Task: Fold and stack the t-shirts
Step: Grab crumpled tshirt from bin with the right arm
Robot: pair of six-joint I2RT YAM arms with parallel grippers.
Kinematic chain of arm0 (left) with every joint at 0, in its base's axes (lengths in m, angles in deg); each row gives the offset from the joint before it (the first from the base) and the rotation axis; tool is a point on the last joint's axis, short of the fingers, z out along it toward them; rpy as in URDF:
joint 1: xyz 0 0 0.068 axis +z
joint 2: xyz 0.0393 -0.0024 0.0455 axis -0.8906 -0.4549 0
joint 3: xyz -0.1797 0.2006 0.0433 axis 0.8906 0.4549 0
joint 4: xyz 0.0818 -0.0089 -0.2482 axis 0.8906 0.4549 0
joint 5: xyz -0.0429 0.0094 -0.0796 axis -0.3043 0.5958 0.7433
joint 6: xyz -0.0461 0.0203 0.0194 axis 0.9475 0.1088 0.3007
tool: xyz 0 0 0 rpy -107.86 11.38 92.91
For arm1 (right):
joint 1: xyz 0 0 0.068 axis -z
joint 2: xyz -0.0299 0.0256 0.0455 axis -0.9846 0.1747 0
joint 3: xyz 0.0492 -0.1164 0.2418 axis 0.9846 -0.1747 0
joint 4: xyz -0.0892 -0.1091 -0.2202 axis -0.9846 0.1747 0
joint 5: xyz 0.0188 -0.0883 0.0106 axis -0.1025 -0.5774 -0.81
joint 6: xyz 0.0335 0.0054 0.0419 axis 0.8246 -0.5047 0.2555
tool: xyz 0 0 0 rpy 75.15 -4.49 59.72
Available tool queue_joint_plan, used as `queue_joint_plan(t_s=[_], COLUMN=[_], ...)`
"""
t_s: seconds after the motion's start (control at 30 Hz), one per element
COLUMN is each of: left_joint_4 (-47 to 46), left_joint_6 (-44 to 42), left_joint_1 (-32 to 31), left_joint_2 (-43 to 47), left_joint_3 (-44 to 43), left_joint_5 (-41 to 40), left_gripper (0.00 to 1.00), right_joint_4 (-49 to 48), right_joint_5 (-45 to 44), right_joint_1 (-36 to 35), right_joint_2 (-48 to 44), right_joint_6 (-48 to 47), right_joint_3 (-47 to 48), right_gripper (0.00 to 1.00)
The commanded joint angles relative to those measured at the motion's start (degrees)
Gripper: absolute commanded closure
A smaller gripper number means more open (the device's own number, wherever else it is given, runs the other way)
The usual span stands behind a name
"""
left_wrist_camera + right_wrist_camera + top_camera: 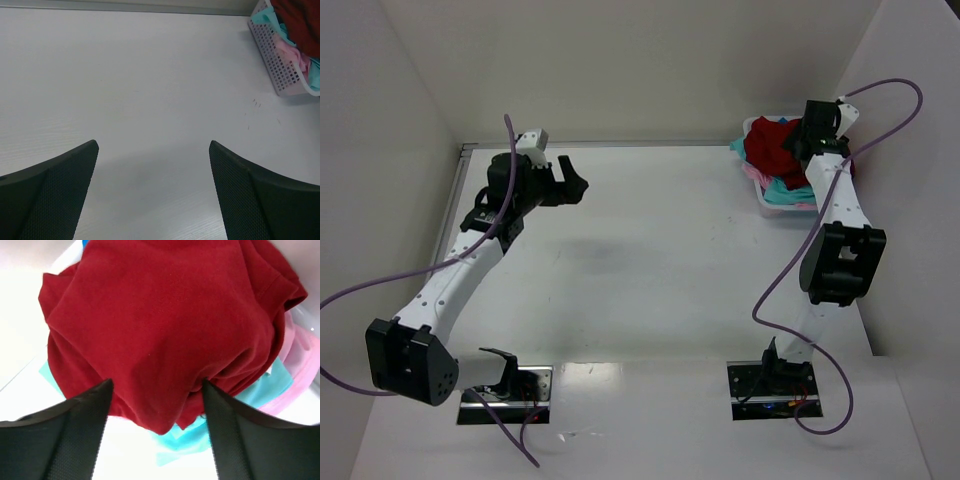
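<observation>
Right wrist view: right gripper spread, fingertips straddling the dark red t-shirt.

A white table bears one pale slotted basket, far right corner.

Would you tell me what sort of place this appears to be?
Likely a robotics lab bench: white table boxed in by plain walls, two arms bolted to its edge, a basket of t-shirts.
</observation>
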Motion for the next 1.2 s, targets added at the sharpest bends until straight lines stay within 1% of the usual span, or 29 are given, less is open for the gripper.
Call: queue_joint_plan(t_s=[0.0, 0.03, 0.13, 0.17, 0.23, 0.27, 0.33, 0.43, 0.5, 0.53, 0.57, 0.6, 0.63, 0.67, 0.7, 0.73, 0.77, 0.87, 0.9, 1.0, 1.03, 1.1, 1.17], left_joint_4=[-2.32, -2.32, -2.32, -2.32, -2.32, -2.32, -2.32, -2.85, -3.38, -3.9, -4.43, -4.43, -4.43, -5.65, -6.27, -6.89, -8.2, -10.57, -11.19, -13.04, -14.0, -14.01, -14.54], left_joint_6=[0.2, 0.2, 0.2, 0.2, 0.2, 0.2, 0.2, 0.2, 0.72, 0.72, 0.72, 0.72, 0.72, 0.72, 0.72, 0.72, 0.2, 0.2, 0.2, 0.72, 0.72, 0.12, -0.42], left_joint_1=[0.31, 0.31, 0.31, 0.31, 0.84, 0.84, 1.37, 1.9, 2.51, 2.51, 2.51, 3.03, 3.04, 3.04, 3.04, 3.04, 3.04, 3.04, 3.04, 3.04, 3.04, 2.51, 2.51], left_joint_2=[-0.09, -0.09, -0.09, -0.09, -0.09, -0.09, 0.44, 0.97, 1.49, 1.49, 1.49, 0.97, 0.27, 0.26, -0.61, -1.57, -2.1, -3.43, -4.12, -4.13, -4.13, -4.13, -4.13], left_joint_3=[0.44, 0.44, 0.44, 0.44, 0.44, 0.44, 0.44, 0.97, 0.97, 0.97, 0.45, 0.44, -0.26, -1.05, -1.05, -1.58, -1.58, -2.9, -3.6, -4.22, -4.22, -4.22, -4.22], left_joint_5=[1.04, 1.56, 1.56, 1.56, 1.56, 1.56, 1.56, 2.96, 4.89, 5.95, 7.26, 9.02, 13.65, 16.39, 19.2, 24.62, 27.2, 32.74, 34.07, 35.84, 36.54, 37.07, 38.29], left_gripper=[0.01, 0.01, 0.01, 0.01, 0.01, 0.01, 0.01, 0.01, 0.01, 0.01, 0.01, 0.01, 0.01, 0.01, 0.01, 0.01, 0.01, 0.01, 0.01, 0.01, 0.01, 0.01, 0.01], right_joint_4=[-3.6, -3.6, -4.12, -4.12, -6.23, -6.23, -5.71, -2.91, -2.89, -4.29, -8.91, -10.96, -12.11, -14.04, -15.19, -15.81, -15.81, -19.76, -21.6, -23.55, -23.55, -23.55, -22.85], right_joint_5=[-1.99, -1.99, -1.99, -1.99, -2.6, -2.6, -2.6, 0.46, 5.55, 7.75, 10.55, 16.59, 18.82, 20.5, 21.12, 20.26, 19.73, 20.59, 21.12, 21.49, 20.87, 22.35, 23.4], right_joint_1=[-0.27, -0.27, -0.27, -0.27, -0.27, -0.27, -0.27, -0.27, -0.27, -0.27, -0.27, -0.27, -0.27, -1.23, -2.28, -3.34, -4.48, -7.12, -8.17, -11.42, -14.3, -16.87, -20.74], right_joint_2=[0.9, 1.51, 1.51, 1.51, 0.99, 0.38, 0.37, -0.41, -2.52, -6.18, -8.74, -10.86, -12.53, -15.68, -17.11, -18.25, -19.74, -22.21, -24.13, -28.44, -29.24, -30.65, -32.05], right_joint_6=[-0.01, -0.01, -0.53, -0.53, -0.53, -0.53, -0.53, -0.53, -0.53, -0.53, -0.53, 0.68, 0.7, 1.39, 2.01, 2.01, 3.06, 8.06, 9.38, 10.98, 10.98, 9.23, 9.22], right_joint_3=[-0.24, -0.24, 0.29, 0.29, -0.5, -0.5, 0.81, 4.32, 4.86, 3.82, 1.98, -2.3, -3.22, -3.75, -5.14, -5.16, -5.16, -11.47, -15.58, -21.66, -22.2, -22.21, -19.85], right_gripper=[0.3, 0.41, 0.62, 0.75, 0.88, 0.99, 1.0, 1.0, 1.0, 1.0, 1.0, 1.0, 1.0, 1.0, 1.0, 1.0, 1.0, 1.0, 1.0, 1.0, 1.0, 1.0, 1.0])
